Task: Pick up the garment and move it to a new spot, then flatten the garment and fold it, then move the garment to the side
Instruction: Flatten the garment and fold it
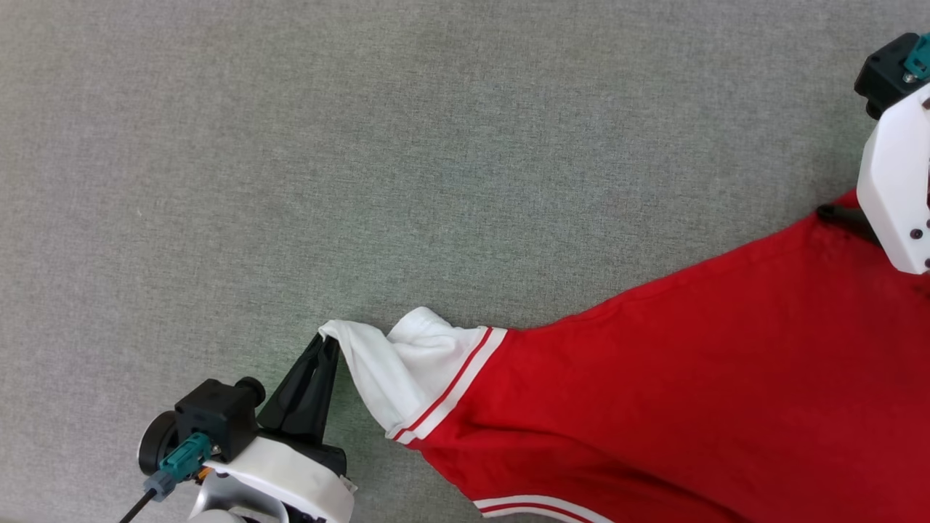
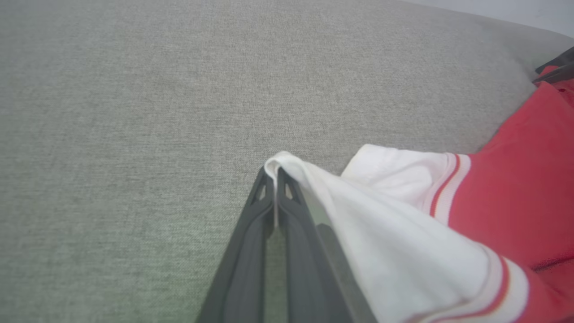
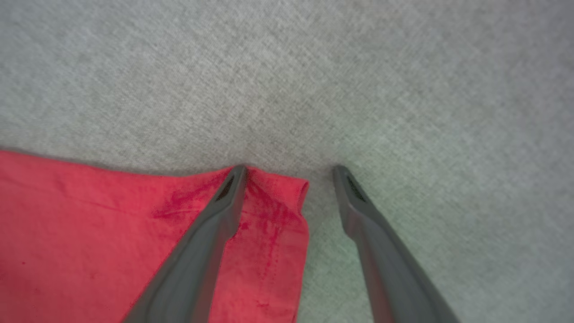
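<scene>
The garment [image 1: 690, 378] lies on the grey cloth surface [image 1: 363, 145], taking up the near right part of the head view: its red body fans out from the middle of the near edge up toward the far right, and its white sleeve [image 1: 392, 370] reaches left from the body, joined to the red by striped trim [image 1: 450, 385] in red and white. The left gripper [image 1: 328, 345] sits at the near left with its two dark fingers pressed together on the outer edge of that sleeve, which drapes away to the right of the tips; the left wrist view shows the same pinch [image 2: 273, 177], with white cloth folded over the fingertips. The right gripper [image 3: 289, 168] is at the far right, its fingers spread wide. One finger lies over the red hem corner and the other over bare grey cloth just beside it. Whether either finger touches the fabric cannot be told.
</scene>
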Motion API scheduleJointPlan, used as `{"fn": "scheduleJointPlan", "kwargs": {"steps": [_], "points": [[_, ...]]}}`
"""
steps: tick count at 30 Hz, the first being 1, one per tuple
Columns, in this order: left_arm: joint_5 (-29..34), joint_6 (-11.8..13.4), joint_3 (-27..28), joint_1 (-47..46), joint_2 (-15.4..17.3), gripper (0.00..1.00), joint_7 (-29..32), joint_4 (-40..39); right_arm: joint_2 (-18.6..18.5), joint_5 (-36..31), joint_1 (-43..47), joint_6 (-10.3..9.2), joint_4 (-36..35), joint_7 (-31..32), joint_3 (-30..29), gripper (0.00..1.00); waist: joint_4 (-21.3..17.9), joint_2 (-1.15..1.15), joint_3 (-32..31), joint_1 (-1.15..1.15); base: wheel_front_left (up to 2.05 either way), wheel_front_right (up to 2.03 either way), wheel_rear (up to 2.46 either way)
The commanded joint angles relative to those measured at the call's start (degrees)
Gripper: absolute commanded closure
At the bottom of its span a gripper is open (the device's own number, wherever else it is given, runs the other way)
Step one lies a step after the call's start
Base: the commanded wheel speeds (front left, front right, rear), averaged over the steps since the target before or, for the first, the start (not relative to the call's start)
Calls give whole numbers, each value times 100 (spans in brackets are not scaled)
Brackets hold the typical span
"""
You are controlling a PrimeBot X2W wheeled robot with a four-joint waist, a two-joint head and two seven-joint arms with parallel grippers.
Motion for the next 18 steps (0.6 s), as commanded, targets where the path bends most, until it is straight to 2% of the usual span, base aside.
{"fn": "scheduleJointPlan", "kwargs": {"steps": [1, 2, 3, 10, 18], "points": [[18, -37, -8, -68, -44, 100, -25, 29, 76, 65, 361, -2, 201, 23, 360, 0, 20, 0, 15, 0, 0, 0, 0], [17, -41, -12, -79, -52, 100, -29, 56, 72, 96, 396, -2, 230, -51, 436, 65, 13, 0, 3, 0, 0, 0, 0], [8, -45, -10, -83, -58, 100, -36, 84, 81, 143, 407, -2, 243, -147, 474, 100, -4, 0, -24, 0, 0, 0, 0], [32, -33, 61, -29, 32, 100, -83, 220, 72, 330, 64, -2, 157, -1224, 382, 100, -213, 0, -524, 0, 0, 0, 0], [210, 2, 180, -316, 440, 100, 155, -60, -76, 401, -117, -3, -64, -2507, 356, 100, -539, 0, -1183, 0, 0, 0, 0]]}}
